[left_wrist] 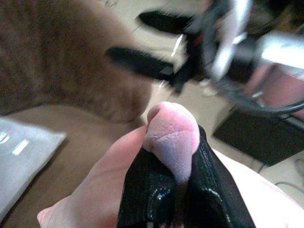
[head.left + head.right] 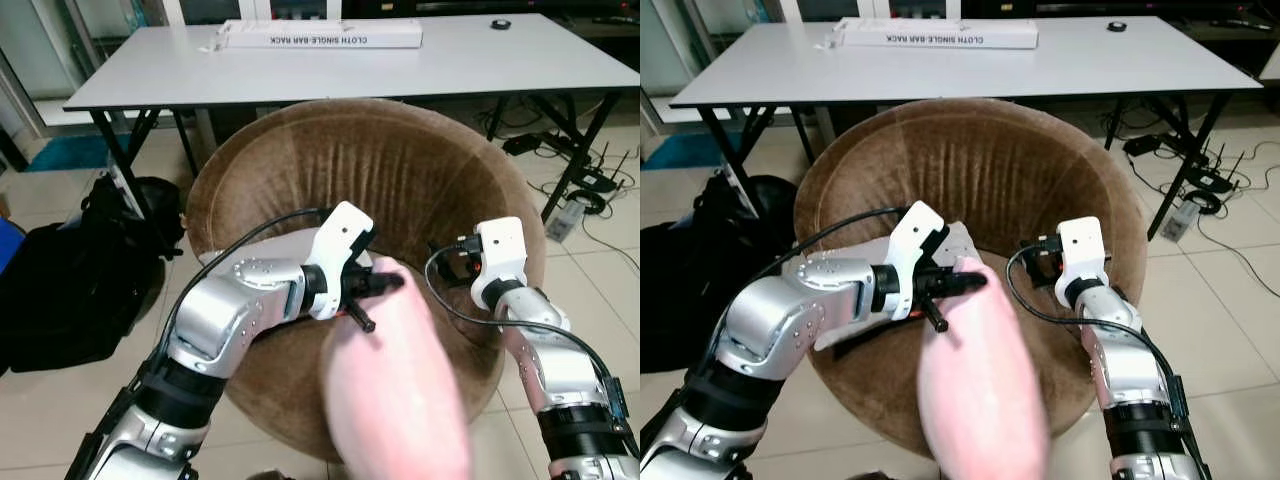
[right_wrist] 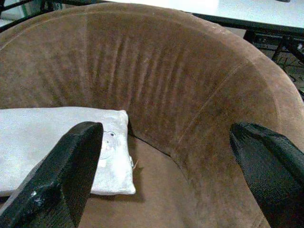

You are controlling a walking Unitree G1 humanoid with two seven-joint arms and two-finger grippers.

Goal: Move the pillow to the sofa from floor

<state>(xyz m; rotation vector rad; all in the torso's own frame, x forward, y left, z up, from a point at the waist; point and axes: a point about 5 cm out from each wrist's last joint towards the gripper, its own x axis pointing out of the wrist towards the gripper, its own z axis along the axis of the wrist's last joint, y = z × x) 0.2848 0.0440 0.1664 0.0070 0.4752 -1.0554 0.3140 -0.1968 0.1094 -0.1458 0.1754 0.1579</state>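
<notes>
**Over the sofa: pink pillow pinched in the left gripper**

Above the front of the round brown sofa, hanging from the left gripper and reaching down past the sofa's front rim: the pink pillow, blurred; being pinched at its upper tip between the two black fingers, with a fold of pink plush bulging out past them; hovering to the right of it, over the seat and apart from the pillow, the right gripper, fingers spread wide with nothing between them; lying on the left side of the seat, against the back wall, a white cushion; standing behind the sofa, a grey table bearing a long white box; resting on the tiled floor at the left, a black bag; trailing under the table at the right, cables.
</notes>
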